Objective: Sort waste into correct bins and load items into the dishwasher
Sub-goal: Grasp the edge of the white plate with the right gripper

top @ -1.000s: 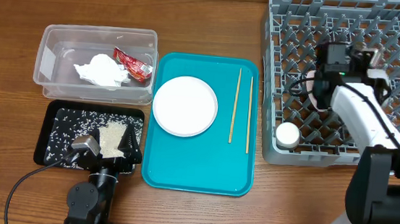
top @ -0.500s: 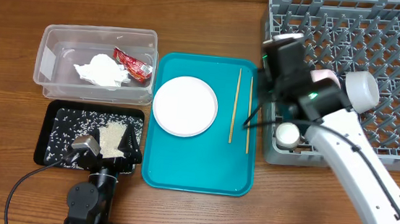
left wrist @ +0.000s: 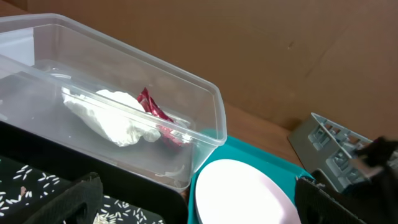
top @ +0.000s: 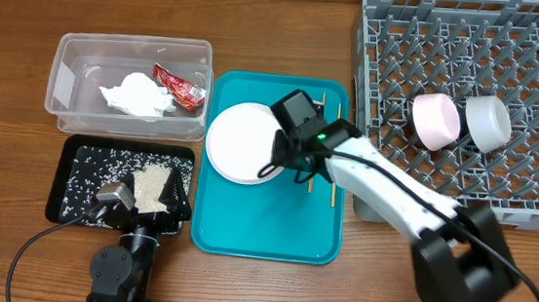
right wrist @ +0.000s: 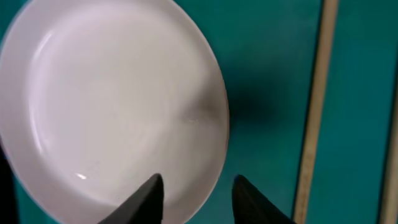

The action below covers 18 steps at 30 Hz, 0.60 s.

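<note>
Centrally, glossy round plate (top: 236, 140) on rectangular teal tray (top: 263, 224)

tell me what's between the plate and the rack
Two chopsticks on the teal tray, seen overhead between plate and rack; the right arm crosses over them.

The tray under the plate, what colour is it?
The tray is teal, best seen overhead.

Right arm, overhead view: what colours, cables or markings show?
The right arm has white links, black joints and a black hand. A thin black cable loops along it, and a small green light glows near the wrist.
</note>
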Tool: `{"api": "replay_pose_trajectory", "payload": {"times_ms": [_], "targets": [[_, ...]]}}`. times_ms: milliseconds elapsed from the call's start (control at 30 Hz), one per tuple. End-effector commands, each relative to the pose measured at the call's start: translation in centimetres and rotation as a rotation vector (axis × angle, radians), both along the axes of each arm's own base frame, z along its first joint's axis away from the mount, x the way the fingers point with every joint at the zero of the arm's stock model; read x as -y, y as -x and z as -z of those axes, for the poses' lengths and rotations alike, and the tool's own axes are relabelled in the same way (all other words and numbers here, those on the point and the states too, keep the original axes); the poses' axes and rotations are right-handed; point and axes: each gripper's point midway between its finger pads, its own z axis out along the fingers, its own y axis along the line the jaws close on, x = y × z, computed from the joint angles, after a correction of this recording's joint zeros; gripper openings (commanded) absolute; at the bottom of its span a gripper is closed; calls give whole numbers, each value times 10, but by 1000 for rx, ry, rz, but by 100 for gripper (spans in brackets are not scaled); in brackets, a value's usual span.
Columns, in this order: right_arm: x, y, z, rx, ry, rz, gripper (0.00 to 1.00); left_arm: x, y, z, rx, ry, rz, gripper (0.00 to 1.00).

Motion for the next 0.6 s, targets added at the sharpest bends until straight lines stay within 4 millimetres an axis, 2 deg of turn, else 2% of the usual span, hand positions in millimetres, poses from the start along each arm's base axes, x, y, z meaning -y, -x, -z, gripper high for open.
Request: {"api": "replay_pose_trajectory", "payload": {"times_ms": [0, 100, 167, 233, 333, 433, 567], "targets": [[5, -2, 27, -36, 30, 51, 27, -1, 0, -1, 9, 12, -3, 100], [6, 2, 37, -66, 45, 48, 26, -1, 0, -1, 9, 12, -3, 100], [8, 3, 38, -72, 50, 48, 19, -1, 0, -1, 9, 12, -3, 100], [8, 4, 37, -74, 52, 47, 6, -1, 0, -1, 9, 12, -3, 100], [12, 3, 29, -67, 52, 44, 4, -1, 0, -1, 9, 12, -3, 100], [19, -6, -1, 0, 41, 19, 4, -1, 0, -1, 9, 12, -3, 100], [48, -31, -76, 215, 70, 57, 4, -1, 0, -1, 9, 12, -3, 100]]}}
